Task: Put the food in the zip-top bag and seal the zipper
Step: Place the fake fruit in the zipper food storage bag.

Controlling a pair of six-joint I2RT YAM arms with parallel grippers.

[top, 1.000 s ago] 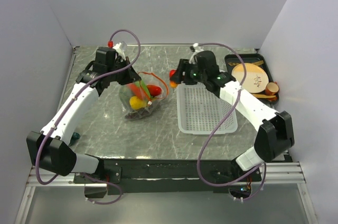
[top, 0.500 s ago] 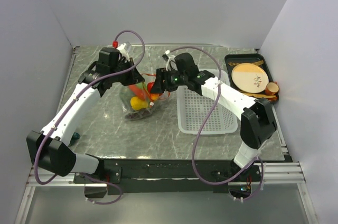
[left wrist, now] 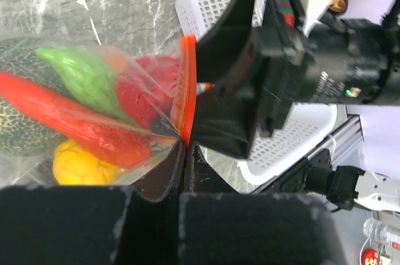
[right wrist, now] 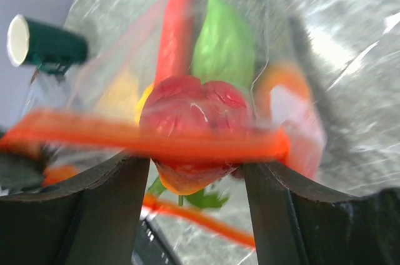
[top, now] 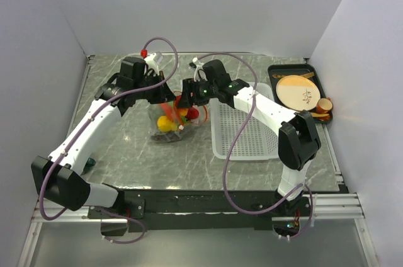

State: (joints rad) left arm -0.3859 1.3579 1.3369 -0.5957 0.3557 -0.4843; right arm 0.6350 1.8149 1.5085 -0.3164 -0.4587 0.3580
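Note:
The clear zip-top bag lies left of centre on the table. It holds a green piece, a long red piece, a yellow piece and a dark green round fruit. My left gripper is shut on the bag's mouth edge, right at the orange-red zipper. My right gripper holds an orange-red tomato at the bag's mouth. The zipper strip crosses in front of the tomato. In the top view the left gripper and right gripper are close together above the bag.
A white perforated basket lies right of the bag. A black tray at the back right holds a tan wooden disc and a small brown cup. A dark green cylinder lies near the table's left edge.
My right arm has swung left from over the basket to the bag's mouth, carrying the tomato. My left gripper has shifted slightly right, still holding the bag's edge.

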